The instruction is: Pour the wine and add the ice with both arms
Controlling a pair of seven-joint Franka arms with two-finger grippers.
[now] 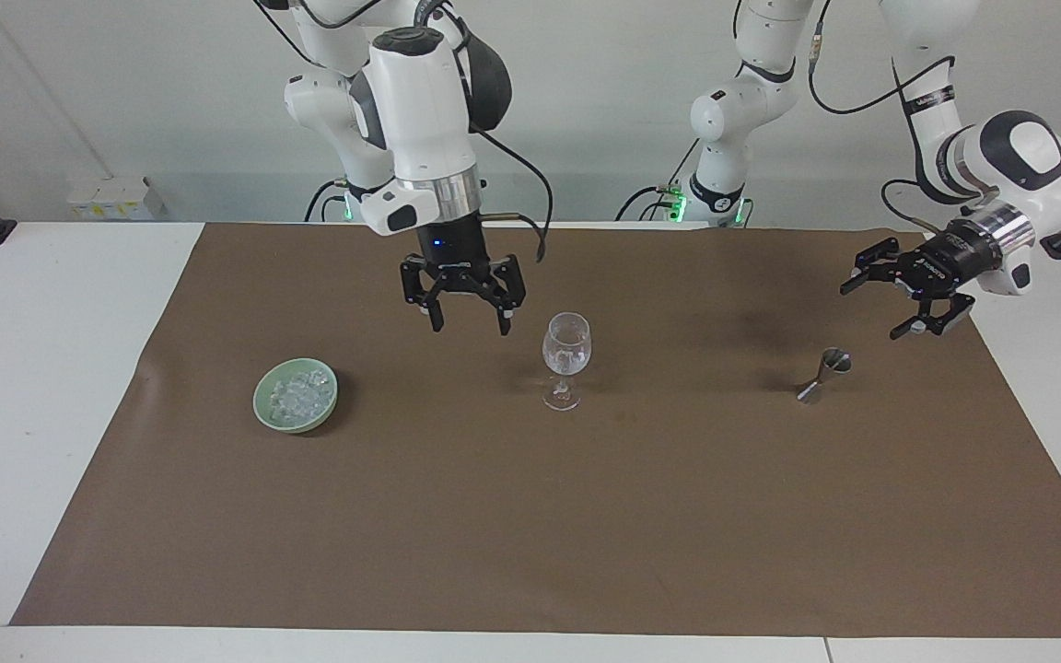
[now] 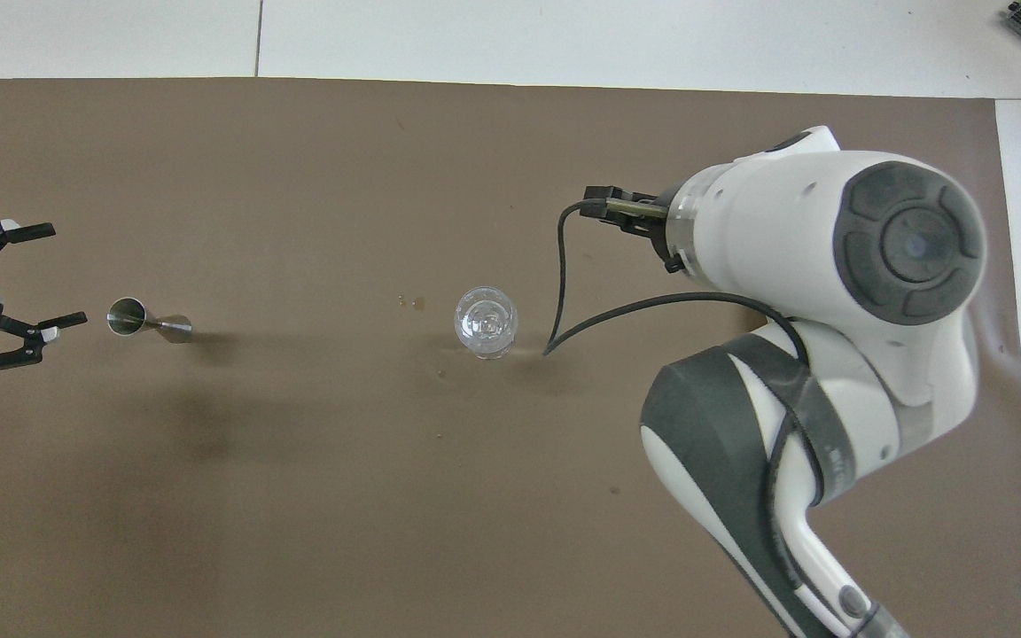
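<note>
In the facing view, the brown mat (image 1: 530,516) is lying bare across the lower half of the frame. At mid-frame the pale green bowl (image 1: 296,395) is holding the ice (image 1: 298,394) at centre left, the wine glass (image 1: 566,359) is standing at centre, and the metal jigger (image 1: 822,376) is standing at centre right. Higher up, the right gripper (image 1: 463,321) is hanging jaws-down and open over bare mat between bowl and glass, gripping nothing, while the left gripper (image 1: 899,308) is hanging tilted, open and empty, over the mat beside the jigger at the right edge.

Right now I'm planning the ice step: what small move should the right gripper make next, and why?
Probably carry the right gripper sideways until it is over the green bowl. Its fingers are open and empty, up between the wine glass and the bowl's ice.
</note>
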